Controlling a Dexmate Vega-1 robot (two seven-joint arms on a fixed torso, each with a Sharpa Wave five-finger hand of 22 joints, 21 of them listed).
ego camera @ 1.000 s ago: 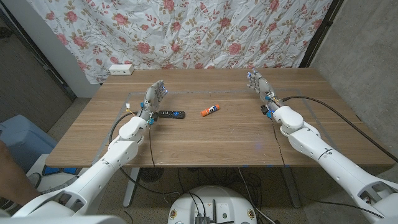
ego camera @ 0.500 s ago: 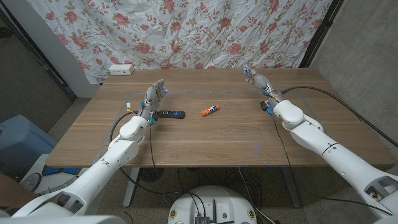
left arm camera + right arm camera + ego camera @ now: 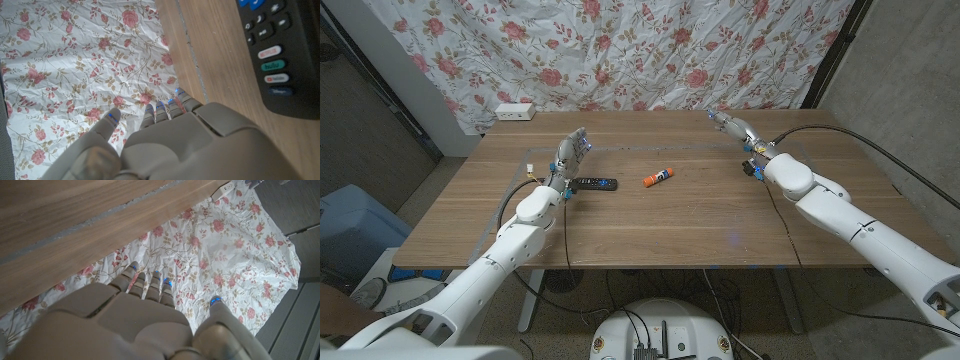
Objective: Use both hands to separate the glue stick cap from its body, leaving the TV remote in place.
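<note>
Glue stick (image 3: pixel 659 178) mid-table, on its side, long axis diagonal: orange cap end toward near-left, white body toward far-right. Sits between both hands, apart from each. Left hand (image 3: pixel 570 152) nearer, fingers spread, holding nothing, just beside TV remote (image 3: pixel 595 184), w/ remote lying between it and stick. Right hand (image 3: pixel 733 127) farther off at far side, fingers extended, empty. Likely calls for both reaching inward, left passing over remote w/o nudging it.
</note>
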